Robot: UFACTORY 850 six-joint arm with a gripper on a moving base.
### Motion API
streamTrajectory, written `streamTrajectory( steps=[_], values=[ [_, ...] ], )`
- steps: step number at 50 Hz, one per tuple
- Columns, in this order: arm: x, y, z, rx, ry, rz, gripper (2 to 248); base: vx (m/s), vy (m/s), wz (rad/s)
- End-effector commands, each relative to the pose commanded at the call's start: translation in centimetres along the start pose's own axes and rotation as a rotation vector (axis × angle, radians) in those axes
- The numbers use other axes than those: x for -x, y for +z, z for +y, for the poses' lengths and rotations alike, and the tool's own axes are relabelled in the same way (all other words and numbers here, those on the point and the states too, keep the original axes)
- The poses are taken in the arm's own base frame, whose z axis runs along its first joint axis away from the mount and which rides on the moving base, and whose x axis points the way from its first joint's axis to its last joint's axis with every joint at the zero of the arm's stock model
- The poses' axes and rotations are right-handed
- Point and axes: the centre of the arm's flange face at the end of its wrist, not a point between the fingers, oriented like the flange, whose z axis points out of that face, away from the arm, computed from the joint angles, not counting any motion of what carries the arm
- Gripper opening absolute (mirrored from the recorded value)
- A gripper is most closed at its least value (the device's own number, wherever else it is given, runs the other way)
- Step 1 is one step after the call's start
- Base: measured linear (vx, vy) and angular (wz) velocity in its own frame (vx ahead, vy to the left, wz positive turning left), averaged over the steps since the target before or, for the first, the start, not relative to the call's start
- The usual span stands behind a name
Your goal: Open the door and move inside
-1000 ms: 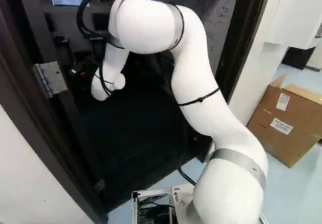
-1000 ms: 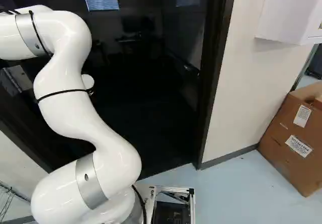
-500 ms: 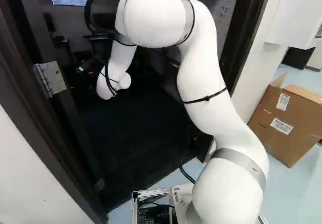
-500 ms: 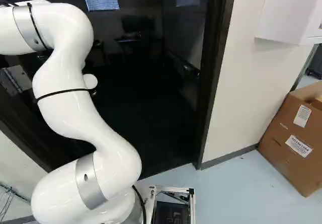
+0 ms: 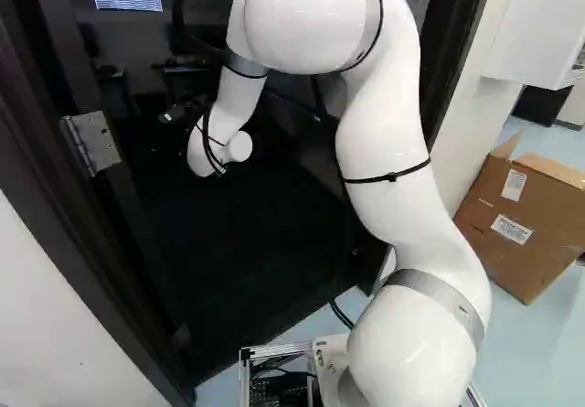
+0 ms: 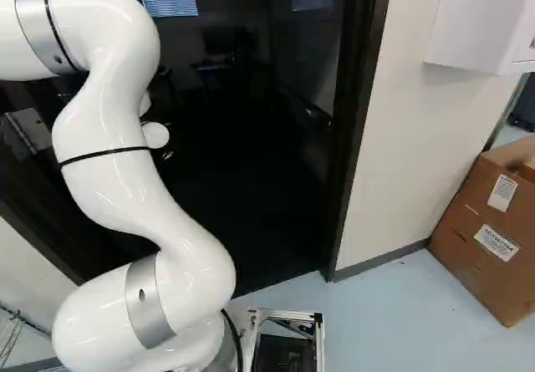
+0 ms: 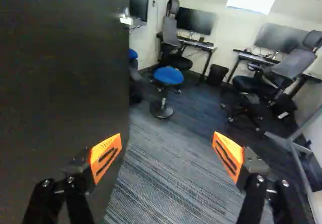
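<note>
Black door (image 7: 63,83) stands open at ten o'clock from the empty gripper (image 7: 167,146); the arm (image 5: 379,142) has swung toward one o'clock, so driving inside likely comes next.

No text can be read for certain: at the right of both base views the box (image 6: 501,284) carries two white labels (image 6: 496,243), one above the other, their print too small and blurred.
</note>
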Motion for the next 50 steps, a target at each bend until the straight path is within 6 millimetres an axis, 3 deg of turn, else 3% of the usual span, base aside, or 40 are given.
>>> streamTrajectory(
  steps=[50],
  values=[
    [2.0, -6.7, 7.1, 0.312, 0.219, -0.041, 247, 0.000, 0.000, 0.000]
  ],
)
